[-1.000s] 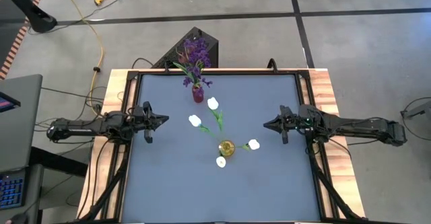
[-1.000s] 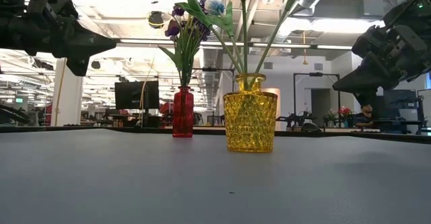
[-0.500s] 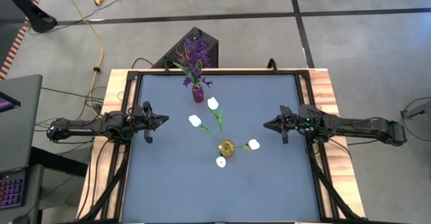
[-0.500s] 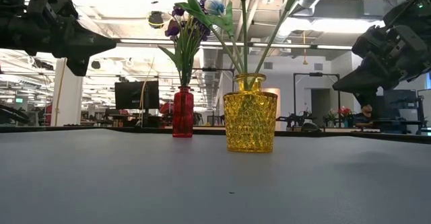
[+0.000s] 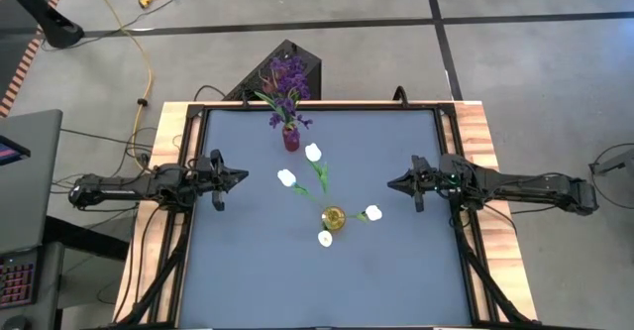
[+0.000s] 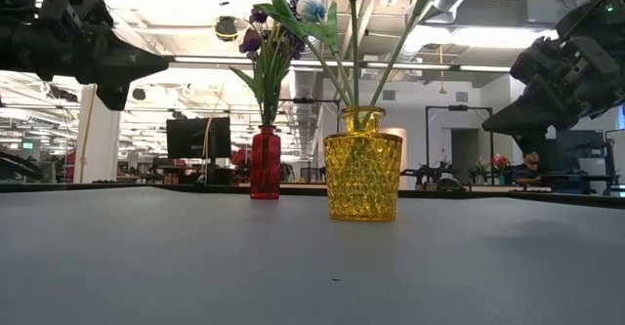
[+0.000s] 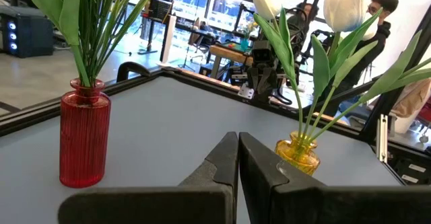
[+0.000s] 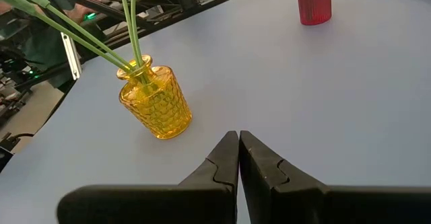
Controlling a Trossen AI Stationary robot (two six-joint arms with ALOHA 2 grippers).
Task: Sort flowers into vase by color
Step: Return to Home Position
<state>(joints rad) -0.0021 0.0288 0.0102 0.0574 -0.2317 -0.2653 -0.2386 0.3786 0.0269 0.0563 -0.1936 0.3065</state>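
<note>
Several white tulips (image 5: 313, 153) stand with their green stems in a yellow glass vase (image 5: 333, 218) near the table's middle, also seen as the yellow vase (image 6: 362, 177). Bushy purple sprigs (image 5: 287, 80) stand in a red vase (image 5: 290, 138) near the far edge, seen too as the red vase (image 7: 84, 141). My left gripper (image 5: 242, 178) hangs shut at the table's left side, above the surface. My right gripper (image 5: 392, 182) hangs shut at the right side, tipped slightly down toward the yellow vase (image 8: 155, 101). Both hold nothing.
The grey table top (image 5: 396, 271) has a black frame around it and wooden side boards. A dark box (image 5: 297, 62) sits on the floor behind the far edge. Cables run across the floor at the far left.
</note>
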